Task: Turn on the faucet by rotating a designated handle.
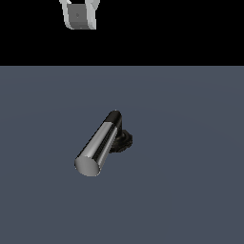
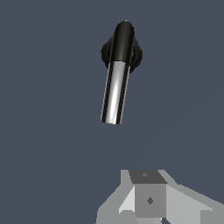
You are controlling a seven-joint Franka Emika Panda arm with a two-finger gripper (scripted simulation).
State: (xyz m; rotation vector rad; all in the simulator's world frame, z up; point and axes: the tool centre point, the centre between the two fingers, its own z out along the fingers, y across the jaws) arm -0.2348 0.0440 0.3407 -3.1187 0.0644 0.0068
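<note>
My pincer (image 1: 80, 16) hangs high at the top of the exterior view, well apart from the faucet (image 1: 107, 143) and touching nothing. Only part of it shows in either view, so I cannot tell how far it is open; it has hold of nothing. The faucet sits alone on the flat grey-blue floor (image 1: 190, 190), near the middle of the exterior view. Its handle (image 1: 97, 143), a shiny chrome bar, slants from a black elbow down toward the exterior view's left, flat grey end face forward, above the black round base (image 1: 125, 141).
</note>
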